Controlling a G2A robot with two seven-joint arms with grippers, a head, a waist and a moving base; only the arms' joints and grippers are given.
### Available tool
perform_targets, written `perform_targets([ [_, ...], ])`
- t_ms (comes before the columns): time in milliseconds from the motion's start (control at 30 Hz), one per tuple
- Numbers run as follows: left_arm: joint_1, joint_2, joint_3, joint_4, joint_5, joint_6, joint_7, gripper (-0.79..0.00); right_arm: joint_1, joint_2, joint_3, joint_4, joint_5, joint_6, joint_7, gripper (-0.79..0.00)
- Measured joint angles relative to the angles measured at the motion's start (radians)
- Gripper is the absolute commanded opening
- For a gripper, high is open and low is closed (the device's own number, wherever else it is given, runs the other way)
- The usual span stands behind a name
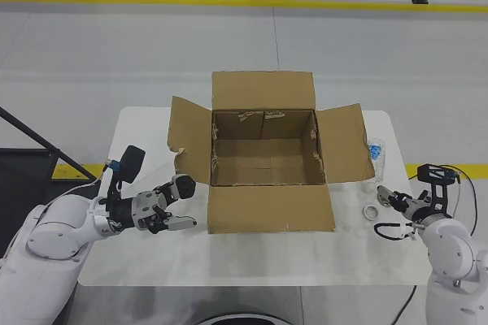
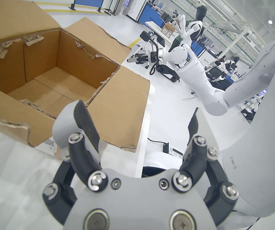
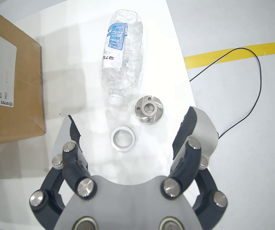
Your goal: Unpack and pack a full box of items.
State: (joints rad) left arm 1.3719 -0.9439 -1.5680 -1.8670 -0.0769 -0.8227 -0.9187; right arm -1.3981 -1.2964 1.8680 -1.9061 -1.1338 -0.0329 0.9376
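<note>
the box (image 1: 264, 162) stands open in the middle of the table (image 1: 146, 138), all four flaps folded out, and i can see bare cardboard on its floor. so i judge the unpacking done and the packing about to begin.

what matters now is which side the items are on. the metal ring (image 3: 123, 138), the metal flange (image 3: 149, 109) and the crushed plastic bottle (image 3: 123, 56) all lie on the table beyond the box's right flap, on my right arm's side. my right gripper (image 3: 130, 120) hangs over them with its fingers spread and nothing between them. the ring is just ahead of the gap, the flange is near it, and the bottle is farther out. the bottle lies on its side with its cap end toward the gripper (so its long axis runs roughly away from me, alongside the box's right flap).

my left gripper (image 1: 181, 205) is also spread wide and empty, by the box's near left corner, with the whole box between it and the items. the right arm is much the nearer, and i'd take the ring first.
</note>
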Motion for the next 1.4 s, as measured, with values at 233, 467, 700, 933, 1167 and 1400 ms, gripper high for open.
perform_targets([
  [233, -0.025, -0.002, 0.029, -0.008, -0.04, 0.054, 0.045, 0.0, 0.003, 0.011, 0.03, 0.005, 0.074, -0.125, -0.041, 0.0],
  [467, -0.058, 0.002, 0.033, 0.02, -0.062, 0.063, 0.043, 0.0, -0.031, 0.039, 0.104, -0.025, 0.178, -0.417, -0.031, 0.0],
  [700, 0.01, 0.011, -0.019, 0.035, -0.091, -0.002, 0.046, 0.0, -0.123, 0.067, 0.152, -0.115, 0.164, -0.74, -0.085, 0.0],
  [933, 0.06, 0.02, -0.028, 0.027, -0.194, -0.071, 0.003, 0.0, -0.144, 0.076, 0.165, -0.124, 0.171, -0.825, -0.104, 0.0],
  [1167, 0.059, 0.02, -0.028, 0.027, -0.191, -0.07, 0.005, 0.0, -0.147, 0.076, 0.158, -0.124, 0.167, -0.822, -0.111, 0.0],
  [1400, 0.063, 0.016, -0.023, 0.023, -0.175, -0.043, 0.079, 0.0, -0.102, 0.095, 0.086, -0.066, 0.091, -0.774, -0.033, -0.206],
])
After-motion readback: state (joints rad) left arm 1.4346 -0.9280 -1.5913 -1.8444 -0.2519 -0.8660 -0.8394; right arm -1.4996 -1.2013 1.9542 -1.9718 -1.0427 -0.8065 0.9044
